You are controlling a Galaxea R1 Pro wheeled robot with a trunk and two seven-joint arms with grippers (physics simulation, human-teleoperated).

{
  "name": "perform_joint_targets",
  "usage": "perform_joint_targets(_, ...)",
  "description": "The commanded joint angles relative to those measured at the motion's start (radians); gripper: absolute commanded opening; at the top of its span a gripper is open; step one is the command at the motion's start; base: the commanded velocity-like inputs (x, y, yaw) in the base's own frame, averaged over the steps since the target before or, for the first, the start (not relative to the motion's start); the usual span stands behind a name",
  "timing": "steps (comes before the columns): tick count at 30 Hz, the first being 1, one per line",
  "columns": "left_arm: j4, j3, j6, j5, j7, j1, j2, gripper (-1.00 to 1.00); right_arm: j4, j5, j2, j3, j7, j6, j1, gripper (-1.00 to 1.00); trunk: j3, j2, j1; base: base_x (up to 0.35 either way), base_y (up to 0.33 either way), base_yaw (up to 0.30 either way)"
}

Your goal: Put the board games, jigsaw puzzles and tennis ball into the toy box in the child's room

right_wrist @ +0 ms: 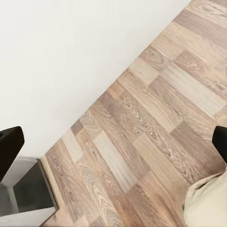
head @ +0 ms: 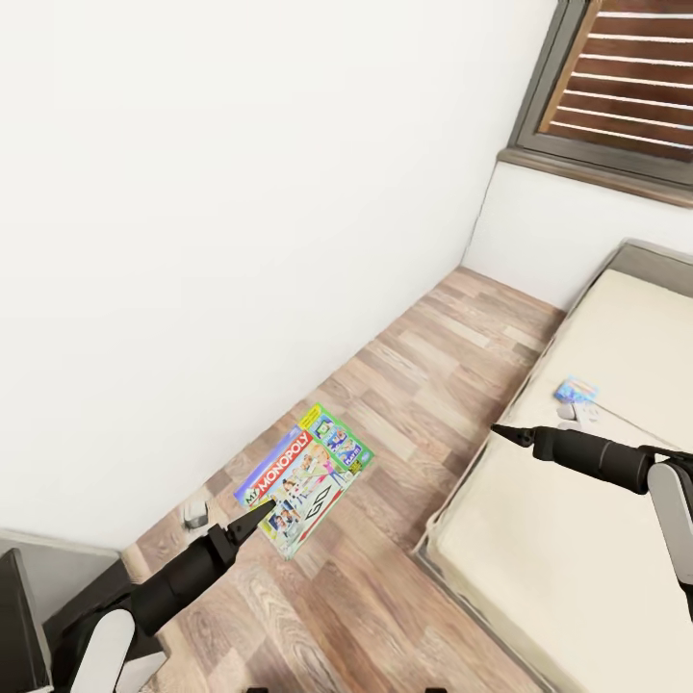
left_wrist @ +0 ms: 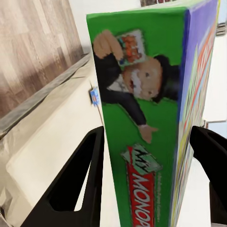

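The left gripper [head: 252, 515] pinches the Monopoly board game [head: 306, 478] between its fingers [left_wrist: 87, 179], gripping the box by its edges and holding it above the wooden floor [head: 414, 385], close to the white wall [head: 192, 241]. The right gripper [head: 500, 430] has its fingers spread wide with nothing between them, and hangs over the edge of the bed [head: 577, 539], looking down on floor and wall in its wrist view. Beyond it, a small blue board game [head: 576, 390] lies on the mattress near the bed's far end, under the window [head: 616, 87].
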Motion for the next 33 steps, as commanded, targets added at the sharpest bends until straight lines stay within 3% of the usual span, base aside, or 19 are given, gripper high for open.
perform_joint_targets(1,0.0,0.002,0.007,0.004,-0.003,-0.001,-0.001,-1.0,0.0,0.005,0.0,-0.002,0.008,0.005,-0.001,1.0,-0.001,-0.002,0.001,0.0,0.0,0.267)
perform_joint_targets(33,0.0,0.002,0.004,0.005,-0.003,-0.001,0.0,-1.0,0.0,0.005,0.0,0.001,0.008,0.005,-0.001,1.0,0.02,-0.002,0.001,0.0,0.0,0.272)
